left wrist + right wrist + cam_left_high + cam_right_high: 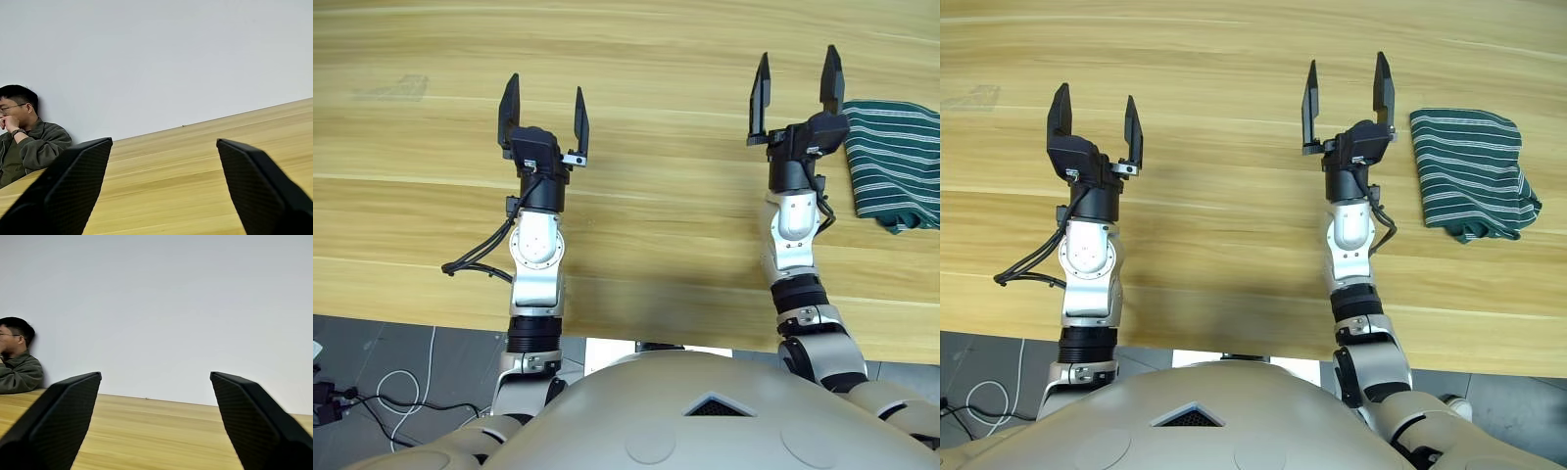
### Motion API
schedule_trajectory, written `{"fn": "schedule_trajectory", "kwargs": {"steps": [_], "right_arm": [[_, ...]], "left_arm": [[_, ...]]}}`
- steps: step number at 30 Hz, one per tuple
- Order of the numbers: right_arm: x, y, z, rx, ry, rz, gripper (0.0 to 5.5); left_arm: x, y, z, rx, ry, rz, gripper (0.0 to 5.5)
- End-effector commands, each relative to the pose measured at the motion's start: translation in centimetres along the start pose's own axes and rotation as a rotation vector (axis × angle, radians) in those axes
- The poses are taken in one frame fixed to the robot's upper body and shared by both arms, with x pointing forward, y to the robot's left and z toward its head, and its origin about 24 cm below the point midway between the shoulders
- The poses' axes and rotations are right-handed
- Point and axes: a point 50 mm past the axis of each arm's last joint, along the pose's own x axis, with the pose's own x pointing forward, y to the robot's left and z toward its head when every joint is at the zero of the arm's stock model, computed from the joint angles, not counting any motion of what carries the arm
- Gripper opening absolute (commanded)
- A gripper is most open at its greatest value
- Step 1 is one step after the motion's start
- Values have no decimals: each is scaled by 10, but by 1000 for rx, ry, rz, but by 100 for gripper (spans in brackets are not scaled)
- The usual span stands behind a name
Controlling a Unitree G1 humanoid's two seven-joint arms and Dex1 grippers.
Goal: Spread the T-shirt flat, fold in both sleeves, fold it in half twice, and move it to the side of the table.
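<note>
Your T-shirt (1469, 176) lies on the right side of the table (646, 245), folded into a compact green-and-white striped bundle. It sits just to the right of the right gripper (1348, 73) and does not touch it. No sleeve sticks out and the cloth lies in layers. From that you can judge the spreading, the sleeve folds and the two halvings as done, and the move to the side as done too. The near edge of the bundle looks a little rumpled, with one corner bunched, so the fold is not perfectly square.

Your left gripper (545, 103) hovers over bare wood on the left, well apart from the shirt, its fingers spread wide with nothing between them. The right gripper is the same: fingers parted, holding nothing, pointing toward the far side of the table. Both wrist views look out along the tabletop between parted fingers, which confirms it.

As far as these views show, little or nothing is left to do. At most you might tidy that near corner, or simply bring the arms to rest.
</note>
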Motion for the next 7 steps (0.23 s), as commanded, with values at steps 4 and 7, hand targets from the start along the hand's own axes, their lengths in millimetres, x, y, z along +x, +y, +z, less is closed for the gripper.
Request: {"fn": "schedule_trajectory", "kwargs": {"steps": [4,7], "right_arm": [[0,2,-1,-10,17,7,413],[0,5,-3,10,29,9,413]], "left_arm": [[4,1,0,-44,-19,34,396],[4,3,-1,-46,-20,41,396]]}}
